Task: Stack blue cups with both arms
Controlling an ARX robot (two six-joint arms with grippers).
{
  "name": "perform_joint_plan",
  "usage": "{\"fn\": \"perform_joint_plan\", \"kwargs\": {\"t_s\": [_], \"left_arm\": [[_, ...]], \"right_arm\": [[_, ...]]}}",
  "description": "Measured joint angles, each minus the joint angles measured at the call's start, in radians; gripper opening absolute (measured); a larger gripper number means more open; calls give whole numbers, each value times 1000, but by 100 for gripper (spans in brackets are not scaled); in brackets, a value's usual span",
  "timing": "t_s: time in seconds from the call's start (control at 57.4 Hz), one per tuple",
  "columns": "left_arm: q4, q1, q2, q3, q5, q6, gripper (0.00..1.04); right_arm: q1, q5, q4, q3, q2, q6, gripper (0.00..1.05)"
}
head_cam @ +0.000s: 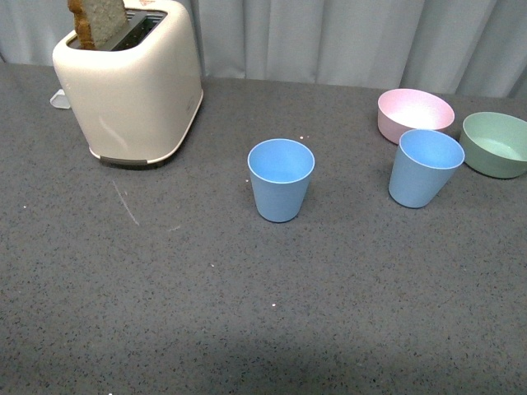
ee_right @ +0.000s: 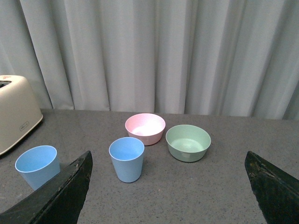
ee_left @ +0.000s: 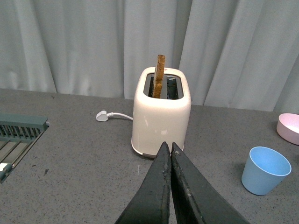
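— Cups are standing upright, well apart: the centre blue cup (head_cam: 281, 179) is sitting on open tabletop (head_cam: 247, 321), the right blue cup (head_cam: 425, 168) is crowding just beside the pink bowl (head_cam: 414, 113).

— Facing that one, the right gripper (ee_right: 167, 157) is gaping wide; the left gripper (ee_left: 167, 145) is pinching shut, empty, pointing at the toaster (head_cam: 132, 82).

Both blue cups, the middle cup (head_cam: 281, 179) and the right-hand cup (head_cam: 425, 168), are the same plain light blue, with no pattern. The pink bowl (head_cam: 414, 113) is pale pink and the green bowl (head_cam: 496, 145) a soft sage. The toaster (head_cam: 132, 82) is glossy cream, its toast (head_cam: 99, 20) brown. The table (head_cam: 247, 313) is dark grey, flecked white. The curtain (head_cam: 346, 37) is pale grey. The left gripper (ee_left: 170, 148) and right gripper (ee_right: 167, 157) are black.
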Motion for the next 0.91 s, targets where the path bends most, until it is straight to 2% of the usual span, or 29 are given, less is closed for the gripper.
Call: {"fn": "perform_joint_plan", "kwargs": {"t_s": [0.383,0.453,0.54,0.68,0.784,0.836,0.906], "left_arm": [[-145,0,-144,0,0,0,4],[-317,0,-311,0,0,0,4],[-318,0,-311,0,1,0,6],[-318,0,-312,0,1,0,31],[-318,0,-312,0,1,0,58],[-318,0,-312,0,0,0,72],[-318,0,-312,0,1,0,89]], "right_arm": [[0,0,0,0,0,0,95],[0,0,0,0,0,0,95],[0,0,0,0,0,0,95],[0,0,0,0,0,0,95],[2,8,-4,1,3,-8,95],[35,126,-134,65,124,-91,95],[25,101,-22,87,366,-138,95]]}}
